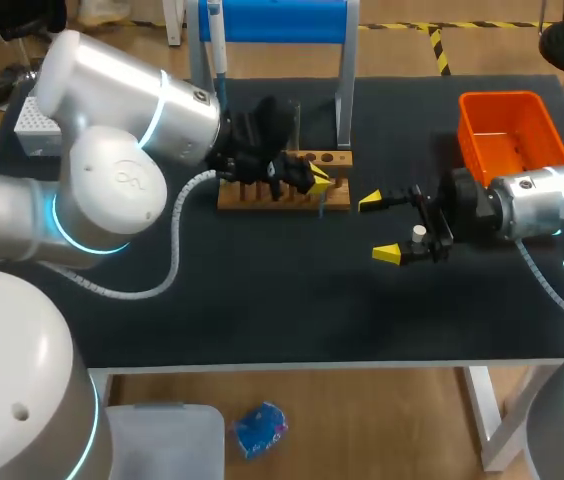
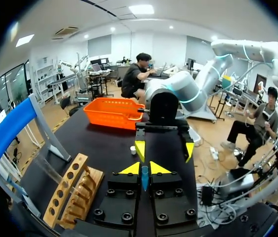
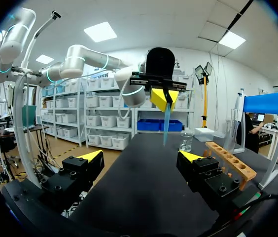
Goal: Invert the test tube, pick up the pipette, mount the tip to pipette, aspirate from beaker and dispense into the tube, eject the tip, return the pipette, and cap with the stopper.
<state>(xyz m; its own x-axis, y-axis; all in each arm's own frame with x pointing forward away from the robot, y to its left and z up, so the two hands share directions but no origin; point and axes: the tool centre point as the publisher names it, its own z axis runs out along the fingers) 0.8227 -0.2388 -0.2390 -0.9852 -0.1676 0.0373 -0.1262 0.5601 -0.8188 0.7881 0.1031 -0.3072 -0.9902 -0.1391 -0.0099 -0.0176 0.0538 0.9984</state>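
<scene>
Fingers of the left gripper (image 2: 144, 169) pinch shut on one thin blue pipette tip (image 3: 166, 123). It hangs point-down from them, up off the table, over the 3 o'clock end of the wooden rack (image 1: 282, 192). I think the tip is very light, hard and smooth. A loose hold may let it slip or turn, and a hard squeeze may crack it. The best place to hold it looks like the wide top part, with one finger on each side, and that is where the fingers are. The right gripper (image 1: 379, 227) is wide open and holds nothing. It is low over the table at 3 o'clock and points at the left one. Now the count. I see one test tube and one clear glass beaker (image 3: 186, 140) near the rack's 9 o'clock end. One pipette (image 1: 217, 40) hangs on one blue stand (image 1: 272, 20) at 12 o'clock. One small white bit (image 1: 419, 233), which I take for the stopper, is close by the right gripper, but I cannot tell if it touches it. There is also one rack with a row of holes, one orange basket (image 1: 512, 135) at 2 o'clock, and one white box (image 1: 37, 125) at 10 o'clock. The glass beaker looks like the thing that breaks most easily.
</scene>
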